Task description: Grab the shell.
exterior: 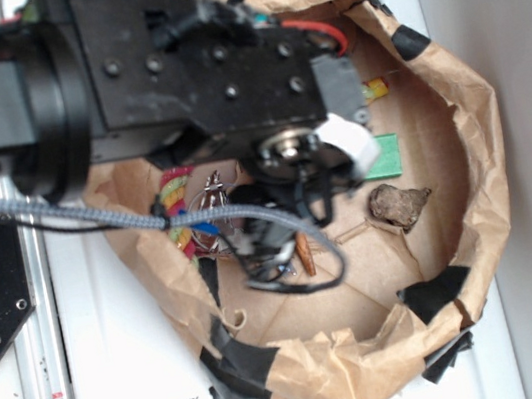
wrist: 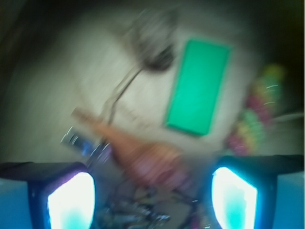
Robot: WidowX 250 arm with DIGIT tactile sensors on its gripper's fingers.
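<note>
Here the gripper (wrist: 152,195) is seen open in the wrist view: its two glowing pads (wrist: 71,200) are spread wide apart at the bottom corners, and nothing is held between them. The shell (wrist: 143,155), orange-tan and tapering to a point at the upper left, is placed in the gap between the pads, a little above them, lying at a slant; because the picture is blurred, it cannot be told whether it is touched by either pad. Just beside its narrow end, a small shiny clear-and-blue object (wrist: 81,140) is found, though its shape is only partly made out. Farther up, a green block (wrist: 198,86) is laid flat, and to the left of it a dark lumpy rock (wrist: 152,40) is seen. At the right edge, a toy of many colours (wrist: 257,112) is shown. In the exterior view, all these things are kept inside a brown paper bag (exterior: 467,127) with a rolled rim, and much of its floor is covered by the black arm (exterior: 173,62). The bag is set on a white table (exterior: 123,384).
</note>
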